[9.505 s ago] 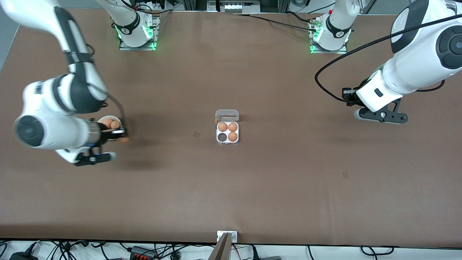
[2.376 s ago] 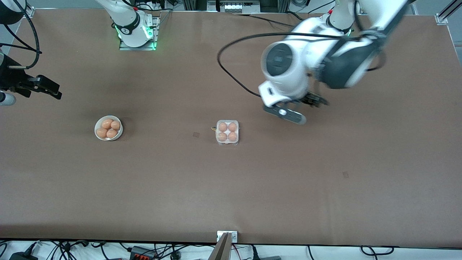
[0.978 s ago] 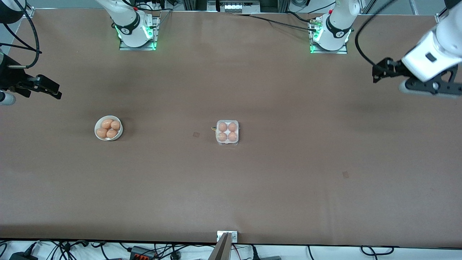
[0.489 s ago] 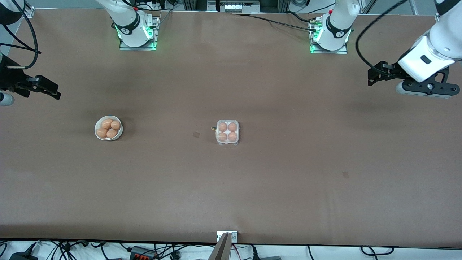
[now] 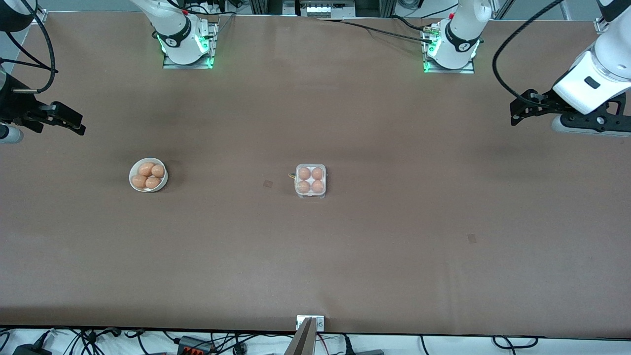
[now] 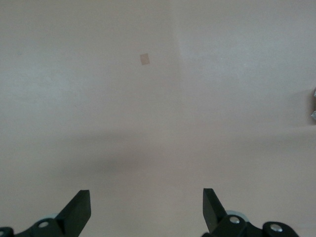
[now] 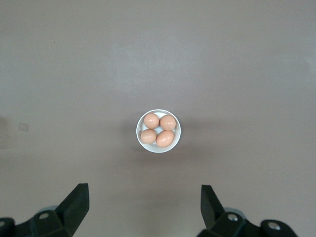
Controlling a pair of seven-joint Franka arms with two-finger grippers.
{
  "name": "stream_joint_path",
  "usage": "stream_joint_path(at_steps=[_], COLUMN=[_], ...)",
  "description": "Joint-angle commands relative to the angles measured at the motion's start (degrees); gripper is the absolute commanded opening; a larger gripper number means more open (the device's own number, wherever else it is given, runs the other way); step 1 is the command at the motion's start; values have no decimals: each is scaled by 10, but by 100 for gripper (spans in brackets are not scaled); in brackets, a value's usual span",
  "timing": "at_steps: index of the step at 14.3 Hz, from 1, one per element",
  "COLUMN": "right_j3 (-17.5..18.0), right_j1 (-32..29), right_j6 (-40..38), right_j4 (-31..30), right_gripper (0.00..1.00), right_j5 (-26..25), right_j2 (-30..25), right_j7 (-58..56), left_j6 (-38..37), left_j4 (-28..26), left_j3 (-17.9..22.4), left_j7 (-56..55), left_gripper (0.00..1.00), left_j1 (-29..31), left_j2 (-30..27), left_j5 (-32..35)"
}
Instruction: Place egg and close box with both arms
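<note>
Box (image 5: 310, 181) at table centre, lid down flat over all four cells, an egg (image 5: 304, 173) visible in each through the clear plastic. Looks done, by the lay of things: nothing left to place, nothing left to shut. Cannot tell whether the latch is fully snapped.

Handling, judged: thin clear plastic, light, flexes under squeeze, slick on the walls. Contents fragile. If re-seating the lid, press at the front lip, on the edge nearer the front camera, with one arm steadying a side wall low down; no pinching across the lid over the eggs. Light carton slides on the brown table (image 5: 394, 246) if pushed from one side only.

Bowl (image 5: 148, 174) toward the right arm's end of the table, well apart from the box, roughly level with it. White, round, four eggs inside, also plain in the right wrist view (image 7: 158, 130).

Right gripper (image 5: 54, 118) up over the table edge at the right arm's end, bowl below and ahead of it in its wrist view. Fingers (image 7: 76, 202) spread wide, nothing between them. Waiting.

Left gripper (image 5: 525, 106) over bare table at the left arm's end, well apart from the box. Fingers (image 6: 79, 210) spread wide, empty; only table surface under its camera.
</note>
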Motion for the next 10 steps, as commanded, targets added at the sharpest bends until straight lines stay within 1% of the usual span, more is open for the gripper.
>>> stream_joint_path(at_steps=[1,4,6,10], right_j3=[0,0,0,0], right_j1=[0,0,0,0], right_j6=[-12,-13,-13,-12], right_j4=[1,1,1,1], right_gripper=[100,100,100,100], right_j5=[5,4,4,4], right_j2=[-7,-7,-7,-7], right_j7=[-8,-8,-8,-8], left_j6=[-29,-39,-37,-24], left_j4=[-6,-2,-2,-1], left_j3=[8,2,4,7], left_j7=[1,0,-7,-21], left_gripper=[100,100,100,100], left_j1=[-12,-10,-5,-5], left_j2=[-8,-7,-5,-1], left_j5=[12,12,-4,0])
